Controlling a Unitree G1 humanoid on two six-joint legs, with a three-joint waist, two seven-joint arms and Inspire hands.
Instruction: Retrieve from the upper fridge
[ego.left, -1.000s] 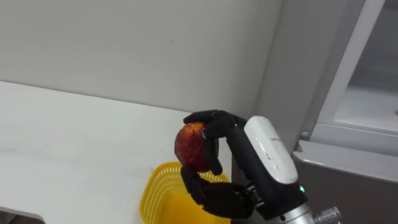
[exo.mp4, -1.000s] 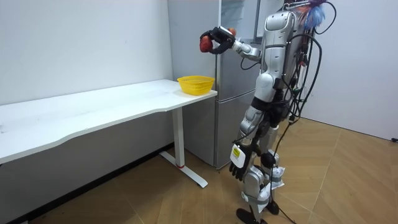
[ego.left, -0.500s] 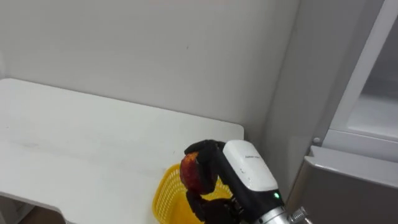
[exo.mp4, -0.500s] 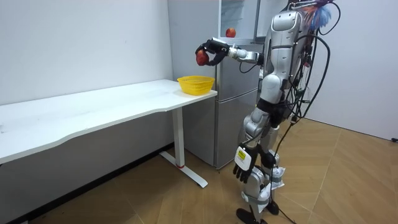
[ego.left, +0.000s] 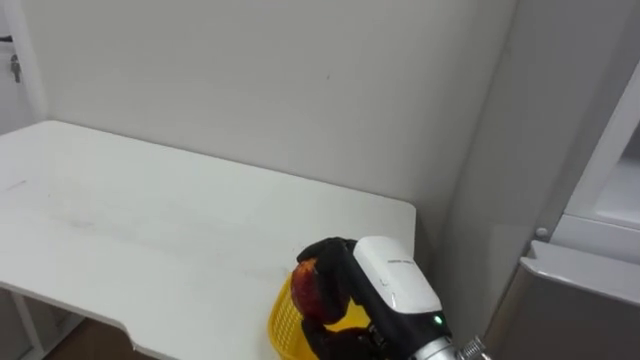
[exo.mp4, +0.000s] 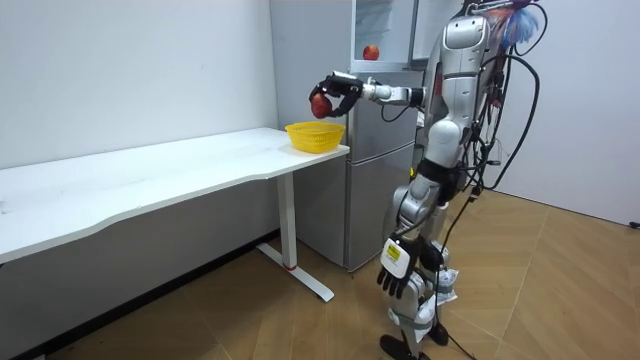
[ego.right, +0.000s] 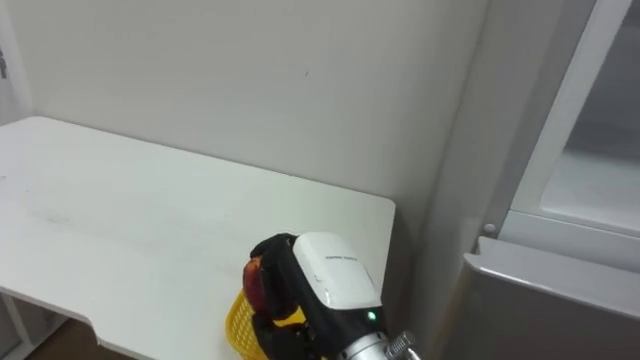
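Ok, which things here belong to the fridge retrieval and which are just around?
In the job: red apple held in the right hand above the yellow basket; fridge, upper compartment open; second apple inside it.
Just around: white table under the basket; left hand hanging by the leg.

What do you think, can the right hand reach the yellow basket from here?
Probably yes: the right hand, fingers curled round the apple, hovers just above the yellow basket on the table's corner, nothing between.

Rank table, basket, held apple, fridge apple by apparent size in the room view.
1. Table
2. Basket
3. Held apple, in right hand
4. Fridge apple: slightly smaller, but farther off, so unsure.
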